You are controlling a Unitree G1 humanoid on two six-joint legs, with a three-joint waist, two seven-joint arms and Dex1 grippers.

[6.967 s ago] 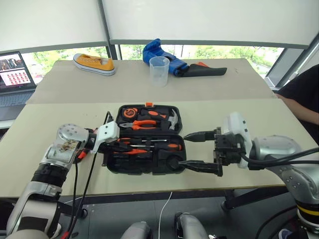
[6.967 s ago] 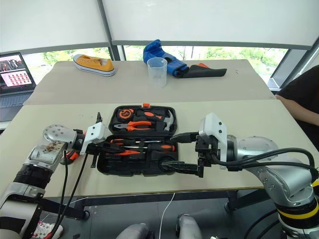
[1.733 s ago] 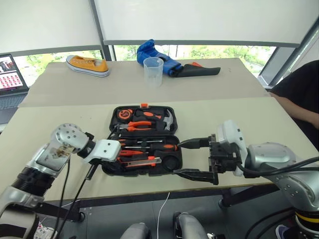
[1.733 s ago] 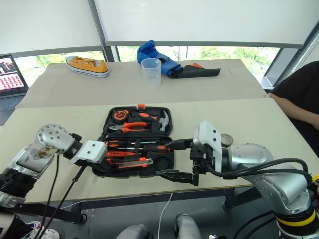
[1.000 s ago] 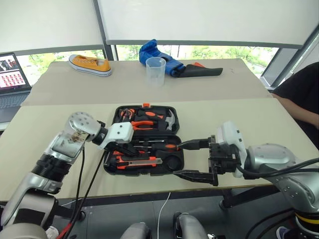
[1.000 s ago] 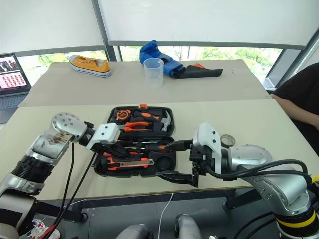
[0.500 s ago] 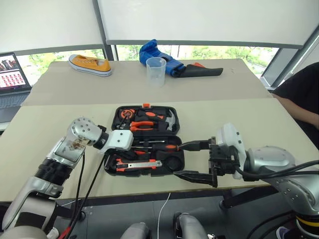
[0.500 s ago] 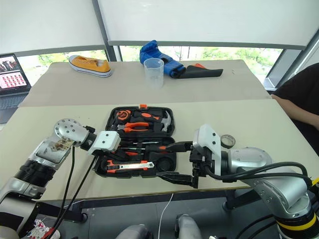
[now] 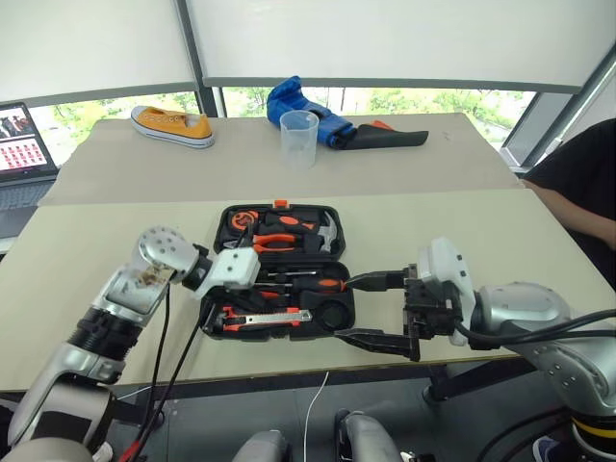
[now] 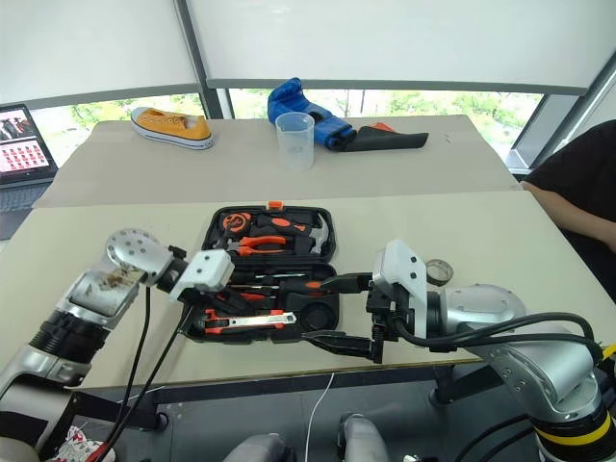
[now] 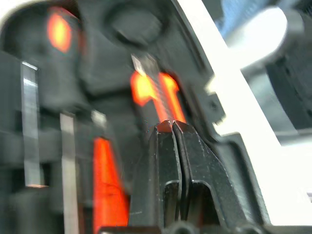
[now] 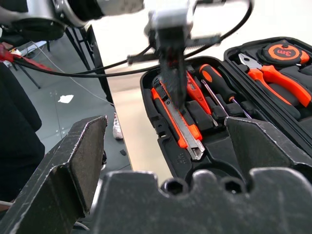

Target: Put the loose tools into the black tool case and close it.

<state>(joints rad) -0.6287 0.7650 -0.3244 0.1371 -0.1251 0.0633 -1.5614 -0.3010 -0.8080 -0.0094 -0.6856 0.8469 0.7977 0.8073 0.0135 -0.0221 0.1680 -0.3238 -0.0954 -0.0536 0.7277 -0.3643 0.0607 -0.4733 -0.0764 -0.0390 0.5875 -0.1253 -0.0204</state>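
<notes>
The black tool case lay open on the table, long axis left to right. The left gripper, fingers pressed together and empty, hovered over its front tray; the right gripper, spread wide, waited just beside the case's right end

Two beige tables stood end to end, a seam running between them. Behind the far table, white roller blinds hung most of the way down over windows, leaving a strip of daylight and green foliage. Dark window frames divided the panes. Grey floor showed below the near edge.
</notes>
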